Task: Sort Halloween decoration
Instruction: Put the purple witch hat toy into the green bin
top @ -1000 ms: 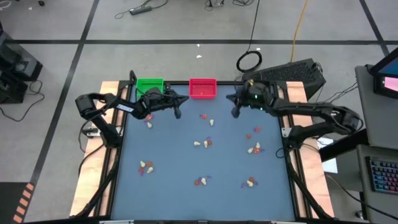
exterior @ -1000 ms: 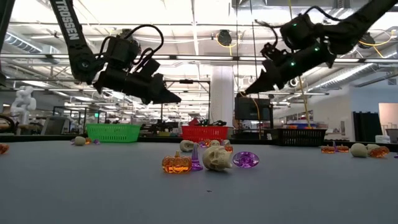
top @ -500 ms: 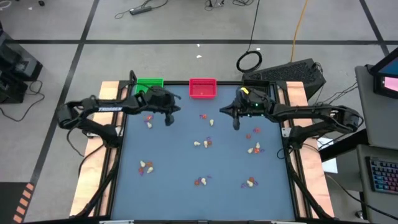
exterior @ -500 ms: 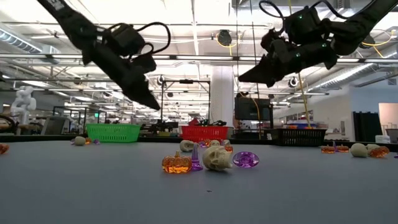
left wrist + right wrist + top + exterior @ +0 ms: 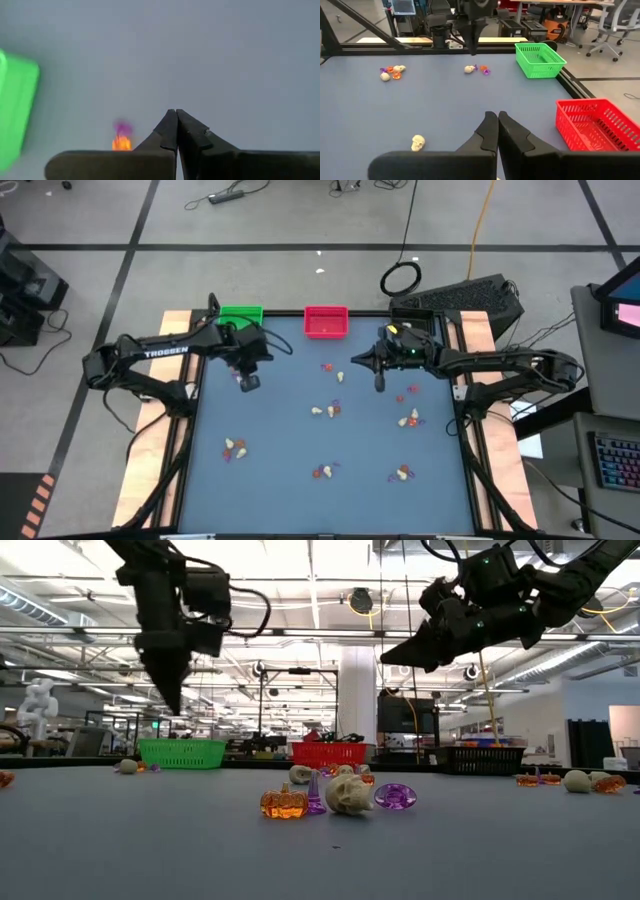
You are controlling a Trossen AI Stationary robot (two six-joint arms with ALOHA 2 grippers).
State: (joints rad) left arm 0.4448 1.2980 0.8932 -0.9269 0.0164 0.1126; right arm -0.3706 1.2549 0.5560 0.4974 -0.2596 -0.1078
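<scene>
Both grippers hang clenched and empty: the left gripper [image 5: 249, 383] at upper left beside the green basket [image 5: 240, 314], the right gripper [image 5: 378, 385] upper right. Halloween trinkets [image 5: 327, 410] lie scattered across the table [image 5: 280, 460].

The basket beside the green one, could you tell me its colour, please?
Red, clearest in the right wrist view.

bench [image 5: 150, 840] | front cluster: orange pumpkin [image 5: 283, 802], cream skull [image 5: 348, 794], purple gem [image 5: 395, 796] | far edge: green tray [image 5: 181, 752], red tray [image 5: 329, 753] | left gripper [image 5: 166, 700] raised, pointing down | right gripper [image 5: 388, 658] raised, angled
</scene>
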